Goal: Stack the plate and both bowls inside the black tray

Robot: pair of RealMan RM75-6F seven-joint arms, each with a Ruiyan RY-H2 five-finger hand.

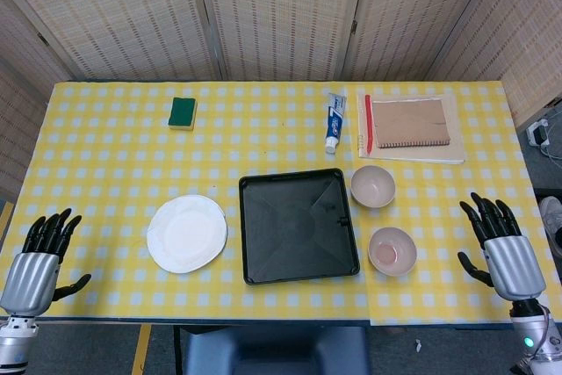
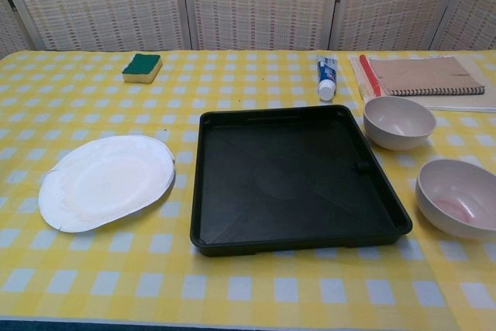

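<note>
The black tray sits mid-table toward the near edge, with nothing in it. The white plate lies just to its left, apart from it; its rim looks uneven, and the chest view shows a small nick at the near left edge. Two bowls stand right of the tray: the far bowl close to the tray's far right corner, the near bowl beside its near right corner, with a pinkish smear inside that I can't identify. In the chest view the near bowl is cut off at the right edge.

The left hand hovers at the near left corner, fingers spread, holding nothing. The right hand does likewise at the near right. Neither shows in the chest view.

Farther back lie a sponge, a toothpaste tube and a notebook with a red pen alongside.
</note>
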